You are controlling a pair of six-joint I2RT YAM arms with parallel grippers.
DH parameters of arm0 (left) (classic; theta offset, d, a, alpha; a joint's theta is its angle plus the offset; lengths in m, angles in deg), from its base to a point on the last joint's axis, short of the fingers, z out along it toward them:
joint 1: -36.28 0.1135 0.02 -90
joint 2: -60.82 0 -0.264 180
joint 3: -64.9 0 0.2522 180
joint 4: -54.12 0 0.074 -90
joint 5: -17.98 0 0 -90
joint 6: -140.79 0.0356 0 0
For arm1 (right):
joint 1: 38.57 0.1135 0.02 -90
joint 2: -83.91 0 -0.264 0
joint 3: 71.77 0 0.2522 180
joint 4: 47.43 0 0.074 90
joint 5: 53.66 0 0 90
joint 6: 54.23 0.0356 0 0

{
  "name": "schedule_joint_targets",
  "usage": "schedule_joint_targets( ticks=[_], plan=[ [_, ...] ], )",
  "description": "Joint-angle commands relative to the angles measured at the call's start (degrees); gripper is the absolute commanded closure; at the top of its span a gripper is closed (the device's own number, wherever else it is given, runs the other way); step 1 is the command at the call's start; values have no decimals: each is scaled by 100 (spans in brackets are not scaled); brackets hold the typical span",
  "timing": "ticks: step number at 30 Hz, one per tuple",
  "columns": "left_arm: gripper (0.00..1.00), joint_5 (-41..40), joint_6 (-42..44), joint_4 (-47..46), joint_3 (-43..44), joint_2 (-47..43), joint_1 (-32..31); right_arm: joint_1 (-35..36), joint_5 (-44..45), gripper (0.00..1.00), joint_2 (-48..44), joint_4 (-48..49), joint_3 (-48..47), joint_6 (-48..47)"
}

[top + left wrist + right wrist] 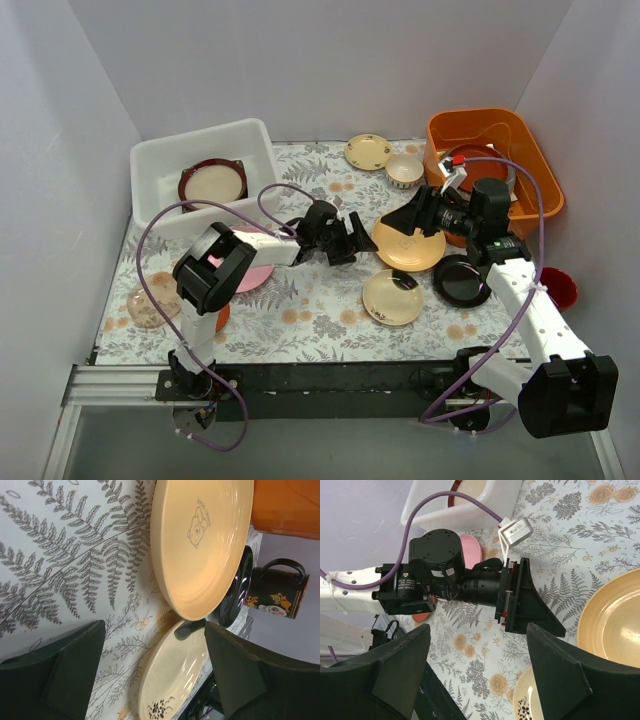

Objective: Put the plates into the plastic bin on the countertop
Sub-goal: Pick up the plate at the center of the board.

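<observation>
The yellow round glazed plate with a small bear drawing (200,545) looks like ceramic. I judge it to be stiff, fairly weighty, slick on its glaze and liable to chip if dropped or knocked against another dish. It lies flat on the fern-and-flower printed cloth of the countertop (320,300), so the only real purchase is the raised rim, with one finger slid under the lip and the other pressing on the upper face. A shallow bite there could slip. The left claw (155,630) stands with its jaws spread wide and nothing between them, just beside this plate's left rim and pointed toward it. The plate sits just ahead of the fingertips rather than inside the gap. The right claw (479,630) is likewise spread and empty, over the plate's far-left edge, though its height above it is unclear. A cream round plate with a dark flower sprig (392,297) lies just nearer than the yellow plate, touching or nearly so. The translucent white rectangular plastic bin (150,190) stands well to the yellow plate's far left, already holding a dark-rimmed cream round plate (212,183).
</observation>
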Motion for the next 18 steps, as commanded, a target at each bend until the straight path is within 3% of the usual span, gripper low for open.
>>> schedule_joint_targets(
  ticks=[1, 8, 18],
  plan=[
    [22, -231, -151, 169, 183, 301, -65, -44, -143, 15, -186, 116, -58, -107],
    [34, -143, -336, 125, 508, 775, -65, -80, -196, 15, -212, 125, 4, -98],
    [51, -345, 33, 696, 1088, 1171, -109, -115, -222, 16, -248, 107, 39, -81]
  ],
)
